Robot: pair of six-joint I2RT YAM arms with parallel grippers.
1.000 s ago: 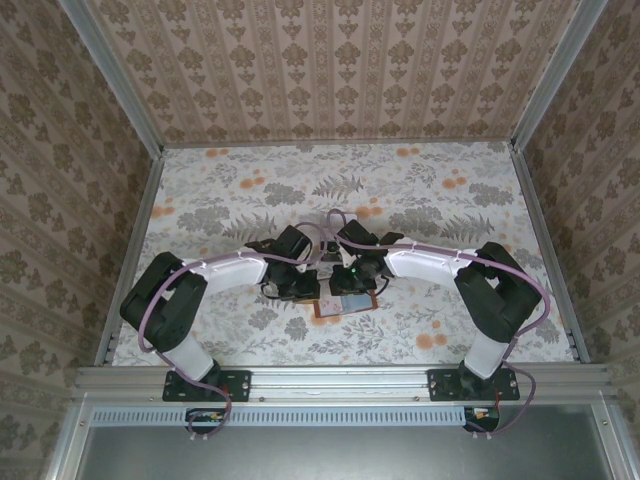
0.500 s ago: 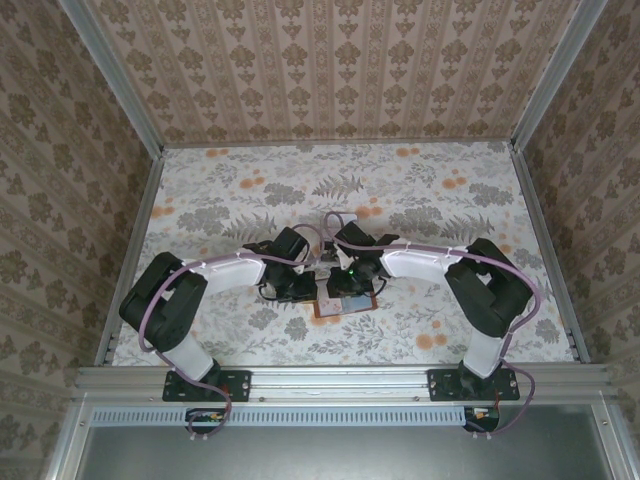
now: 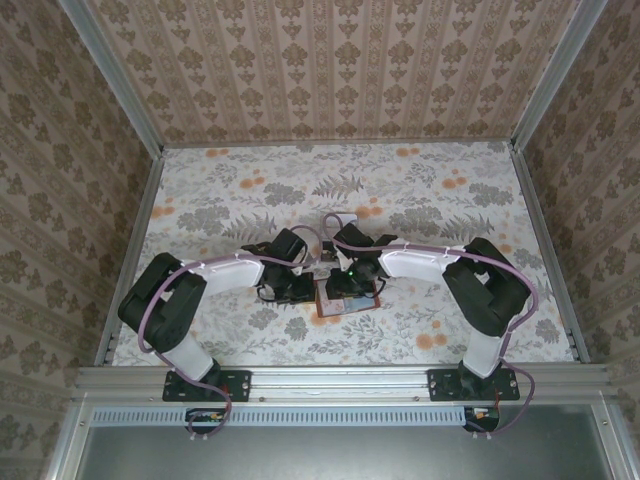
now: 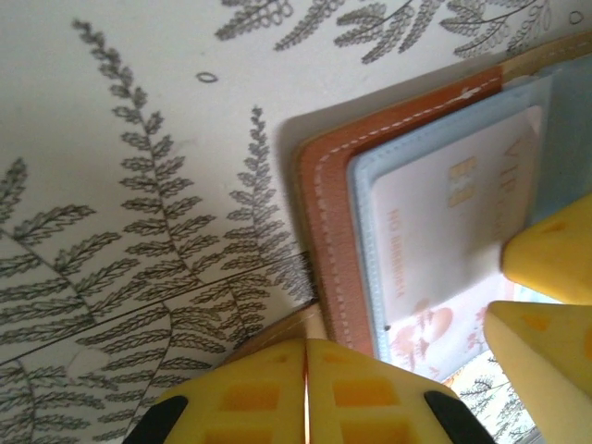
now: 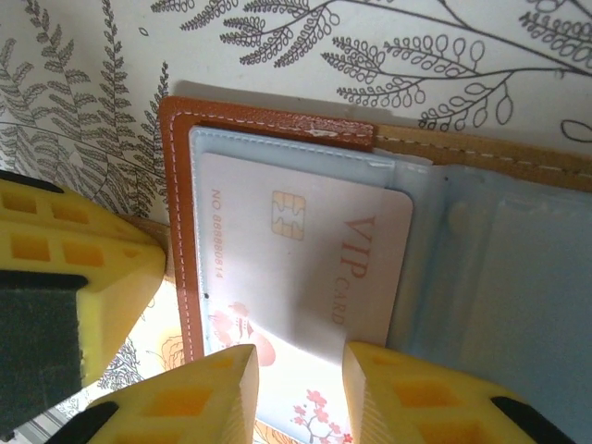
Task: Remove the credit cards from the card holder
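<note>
There is one wallet [image 3: 343, 304] on the flowered counter [image 3: 230, 190], and it lies open near the middle, a little toward the near edge, under the two claws that meet over it. In the top view its long axis runs left to right across the counter. I count one card [image 5: 296, 250] for sure: it is pale, with a gold chip and the words VIP CARD. It lies on the pale blue panel at the wallet's left end in the right wrist view, inside the brown stitched rim. Its print runs from top to bottom of that view. On its lower part there are printed pink flowers. The left claw [image 4: 305, 388] is closed, with the two yellow fingers pressed together, and its tips sit by the tan strap partway along the wallet's left end. Whether a thin edge is pinched between them I cannot tell. The right claw [image 5: 301, 363] is partly open, with a clear gap between its fingers. It stands over the lower edge of the card and does not grip it.
</note>
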